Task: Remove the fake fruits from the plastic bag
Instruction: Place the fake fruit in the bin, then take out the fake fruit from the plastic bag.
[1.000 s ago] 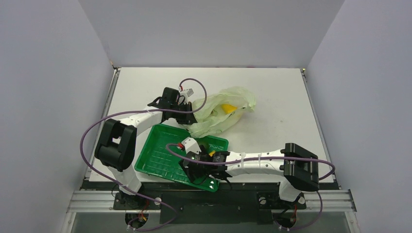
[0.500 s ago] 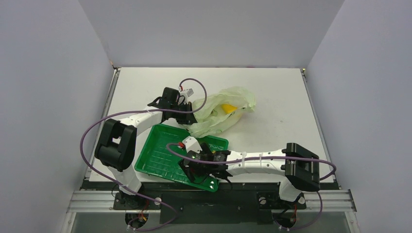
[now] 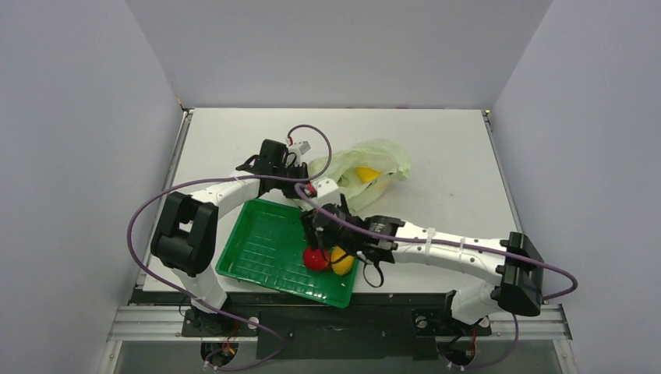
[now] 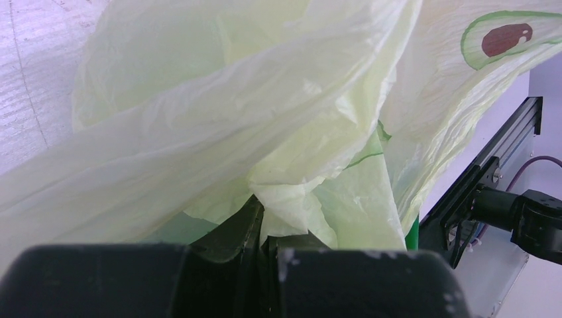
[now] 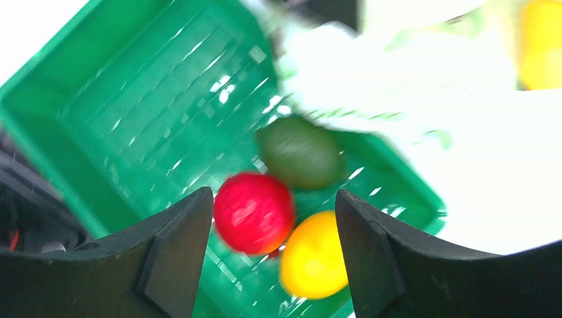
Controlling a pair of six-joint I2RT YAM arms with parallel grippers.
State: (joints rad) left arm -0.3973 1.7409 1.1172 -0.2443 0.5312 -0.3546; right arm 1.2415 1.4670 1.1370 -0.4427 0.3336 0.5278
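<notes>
The pale yellowish-green plastic bag [image 3: 372, 160] lies on the table behind the green tray [image 3: 261, 245]. A yellow-orange mango [image 3: 363, 173] shows inside it, and also in the right wrist view [image 5: 540, 46]. My left gripper [image 3: 302, 182] is shut on a fold of the bag [image 4: 232, 119], its jaws [image 4: 265, 222] pinched together. My right gripper [image 3: 326, 226] hovers open and empty over the tray's right part. Below it [image 5: 273, 199] lie the red fruit [image 5: 254, 213], the yellow lemon [image 5: 313, 255] and the dark green fruit [image 5: 300, 152]. The red fruit [image 3: 315, 259] and lemon [image 3: 341, 262] also show from above.
The tray [image 5: 152, 112] has a ribbed floor and raised walls, and its left half holds nothing. Purple cables loop over both arms near the tray. White table surface lies to the right of the bag. Grey walls enclose the table.
My right gripper has risen and moved from the tray's near right corner toward the bag. The red fruit and lemon now show in the tray. The left arm has not moved.
</notes>
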